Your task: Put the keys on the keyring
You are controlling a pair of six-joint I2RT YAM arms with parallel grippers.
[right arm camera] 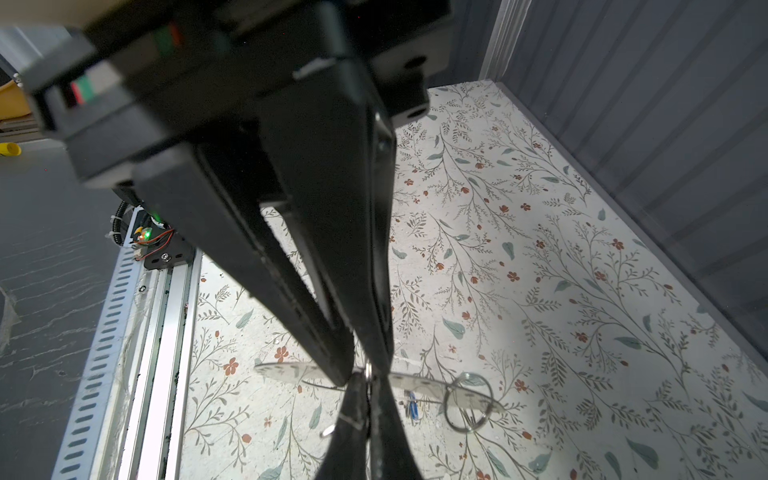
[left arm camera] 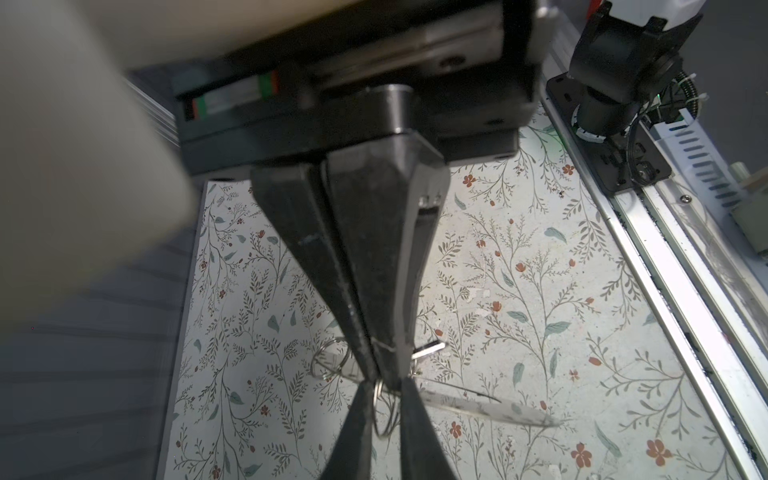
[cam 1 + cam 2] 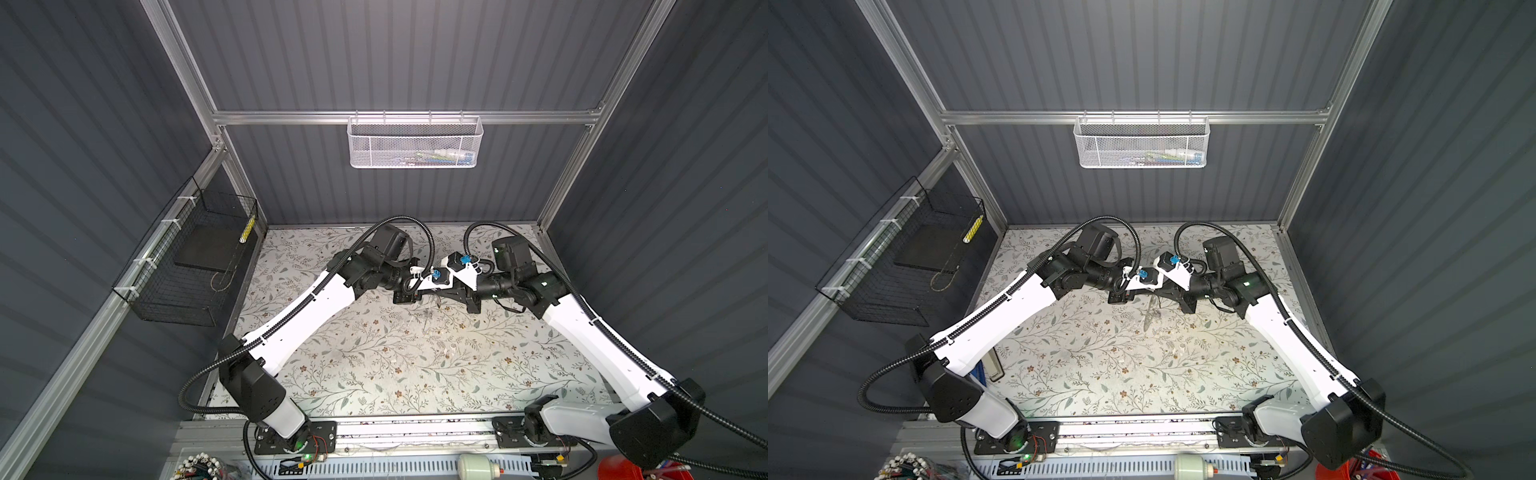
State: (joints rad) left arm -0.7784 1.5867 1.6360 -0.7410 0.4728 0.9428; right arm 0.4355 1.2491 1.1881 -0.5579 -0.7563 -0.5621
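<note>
Meeting tip to tip over the middle of the floral table (image 3: 374,365), the two grippers are working at one small bunch of rings and tags. The right gripper (image 1: 369,390) is pressing its jaws fully together, with its tip sitting right at the bunch; which piece it is nipping cannot be told. The left gripper (image 2: 383,395) is showing only a narrow gap between its fingers (image 2: 353,428). A small thin ring (image 2: 380,411) is sitting in that gap, and whether the pads are squeezing it cannot be told.

Counting the pieces:
- One larger keyring (image 1: 467,403) is sitting just beside the tips, touching neither gripper.
- One clear oblong tag (image 2: 486,409) is running across behind the tips, showing on either side of them.
- One small blue tag (image 1: 411,405) is showing between the tips and the keyring.
- One silver key (image 2: 428,348) is sticking out beside the right gripper's tip.

Whether more keys are hiding in the bunch cannot be told. In the top left view the bunch is appearing only as thin glints under the joined tips; in the top right view the oblong tag is showing there too.
</note>
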